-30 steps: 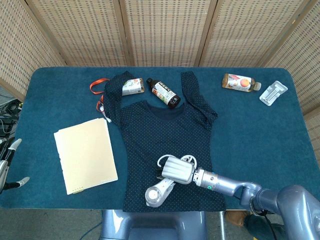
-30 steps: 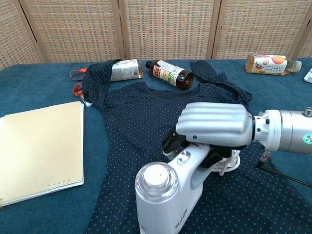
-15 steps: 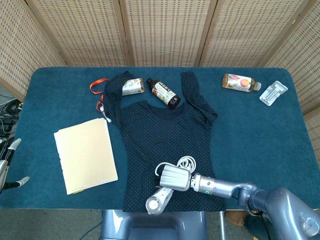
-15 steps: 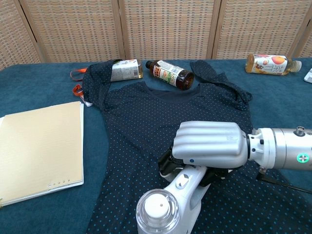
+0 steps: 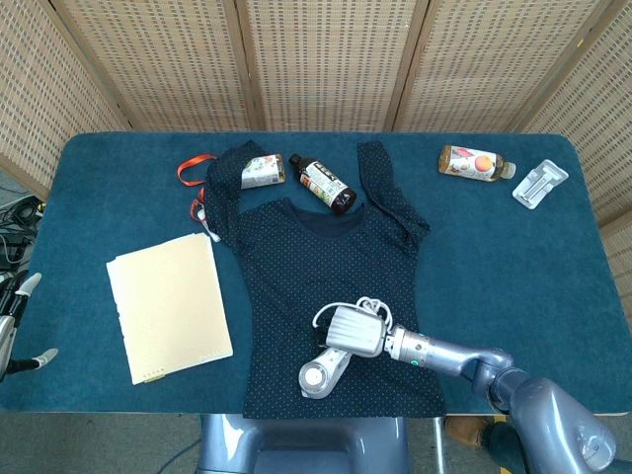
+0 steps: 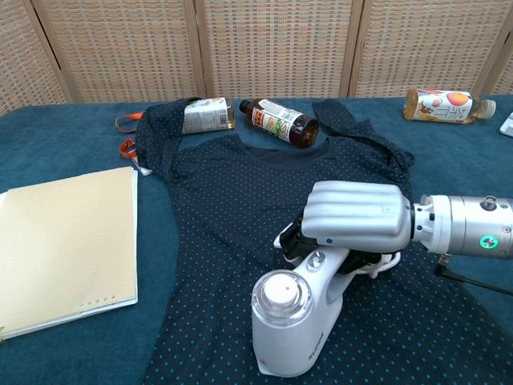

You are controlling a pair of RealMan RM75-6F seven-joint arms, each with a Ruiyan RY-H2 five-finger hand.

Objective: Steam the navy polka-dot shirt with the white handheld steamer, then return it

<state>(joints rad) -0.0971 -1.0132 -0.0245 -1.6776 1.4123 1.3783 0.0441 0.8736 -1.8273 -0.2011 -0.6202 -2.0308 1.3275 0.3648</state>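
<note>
The navy polka-dot shirt (image 5: 326, 267) (image 6: 232, 200) lies flat on the blue table, neck toward the far side. My right hand (image 5: 355, 333) (image 6: 357, 216) grips the handle of the white handheld steamer (image 5: 322, 373) (image 6: 292, 325), whose round head sits low over the shirt's lower hem area. Its white cord (image 5: 370, 308) coils behind the hand. My left hand (image 5: 18, 326) hangs off the table's left edge, fingers apart, holding nothing.
A cream folder (image 5: 166, 304) (image 6: 60, 245) lies left of the shirt. Two bottles (image 5: 324, 183) (image 5: 261, 172) rest by the collar, an orange strap (image 5: 193, 170) beside them. A juice bottle (image 5: 476, 162) and a clear plastic tray (image 5: 539, 183) sit far right.
My right hand drew the steamer toward the near hem, then shifted it back up and slightly right over the shirt. The left hand stayed still.
</note>
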